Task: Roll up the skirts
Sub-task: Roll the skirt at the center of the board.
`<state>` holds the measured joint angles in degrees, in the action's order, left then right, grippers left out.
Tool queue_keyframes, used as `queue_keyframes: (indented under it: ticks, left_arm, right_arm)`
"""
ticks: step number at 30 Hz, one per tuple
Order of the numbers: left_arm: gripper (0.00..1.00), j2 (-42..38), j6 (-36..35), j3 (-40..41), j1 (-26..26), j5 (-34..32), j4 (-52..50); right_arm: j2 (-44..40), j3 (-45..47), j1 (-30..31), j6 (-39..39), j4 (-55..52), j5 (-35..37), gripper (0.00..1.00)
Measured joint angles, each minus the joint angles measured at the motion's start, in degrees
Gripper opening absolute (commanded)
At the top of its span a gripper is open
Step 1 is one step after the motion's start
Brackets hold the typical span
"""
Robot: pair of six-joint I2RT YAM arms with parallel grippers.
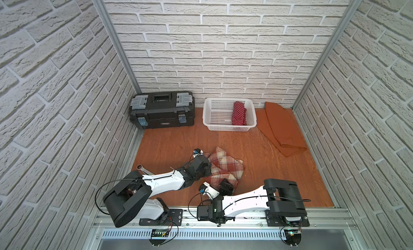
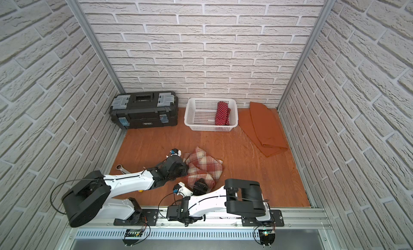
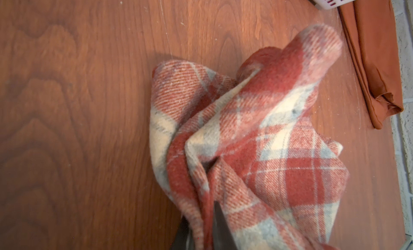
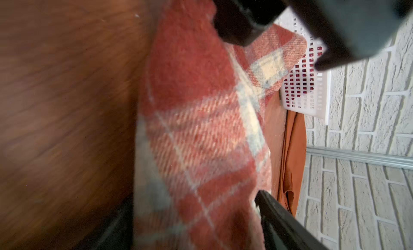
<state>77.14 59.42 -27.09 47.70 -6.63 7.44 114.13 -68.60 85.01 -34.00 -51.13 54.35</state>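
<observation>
work surface: a wood floor (image 1: 169,146) boxed in by brick-pattern walls. the plaid skirt (image 1: 225,165) lies near the front of it, between the two arms, bunched and creased, not yet rolled.

left gripper (image 1: 206,170): closed, pinching a fold at the left edge of the plaid skirt. the left wrist view shows cloth drawn up between the fingers (image 3: 220,224). right gripper (image 1: 226,185): at the near edge of the same skirt, jaws spread wide with a band of plaid lying between them. i see no pinch there, so i read it as not gripping.

step in hand, as i judge it: laying out the plaid skirt ahead of rolling. one skirt of three looks finished. the next move calls for the crumpled cloth to be pulled flat, with a straight edge to start the roll. the cloth looks thick and soft and will likely spring open unless both ends are held.

surroundings, in descending size:
- black toolbox (image 1: 162,110), back left, shut, well apart from the work.
- white basket (image 1: 225,127), beside it at the back wall.
- orange skirt (image 1: 281,128), folded flat at the back right, just beside the basket.
- dotted skirt (image 1: 239,113), rolled, inside the basket against its right wall.
- wrench (image 1: 143,168), on the floor beside the left arm. it is the one item likely to catch a sweep of that arm.
</observation>
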Motion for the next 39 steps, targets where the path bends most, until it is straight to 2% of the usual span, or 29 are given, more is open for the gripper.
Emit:
queue_keyframes:
  ticks: [4, 9, 13, 18, 20, 22, 23, 25, 28, 35, 39]
  left_arm:
    - [0.0, 0.0, -0.22, -0.9, 0.0, 0.02, -1.53]
    - [0.0, 0.0, -0.31, -1.53, -0.07, 0.59, -2.82]
    - [0.0, 0.0, -0.37, -1.81, -0.07, 1.18, -3.04]
    - [0.0, -0.5, -0.39, -1.81, -0.13, 2.08, -2.95]
    - [0.35, -0.92, -0.46, -1.81, -0.35, 2.38, -3.06]
    - [0.51, -2.05, -0.68, -1.68, -0.96, 2.75, -4.24]
    - [0.64, -3.19, -0.57, -1.36, -1.66, 2.95, -4.79]
    - [0.98, -6.34, -0.94, -0.61, -3.5, 3.32, -6.47]
    - [0.98, -12.48, -2.01, -0.13, -8.48, 3.41, -10.38]
    - [0.98, -27.26, -6.36, -0.13, -25.99, 3.82, -19.41]
    - [0.98, -29.59, -6.91, 0.57, -29.33, 5.81, -20.68]
  right_arm:
    - [6.43, -5.05, -1.49, -8.04, -9.09, 3.32, 0.78]
    - [10.84, -6.58, -1.95, -13.31, -14.34, 4.57, 0.47]
    - [10.67, -5.53, -2.91, -14.51, -13.88, 3.17, 0.27]
    - [7.37, -2.56, -3.74, -11.08, -9.6, 1.11, 0.13]
    - [6.19, -1.99, -4.11, -9.18, -8.02, -0.24, 0.1]
    - [5.4, -1.55, -4.59, -7.26, -7.32, -2.05, 0.07]
    - [5.03, -1.25, -4.94, -5.86, -7.15, -3.06, 0.06]
    - [4.28, -0.96, -5.44, -3.58, -6.93, -4.66, 0.06]
    - [2.34, -0.5, -5.81, -0.28, -6.19, -8.07, 0.06]
    - [-2.03, -0.26, -6.29, 5.31, -4.46, -17.79, 0.06]
    - [-6.27, -0.26, -7.26, 7.96, -1.62, -27.26, 0.06]
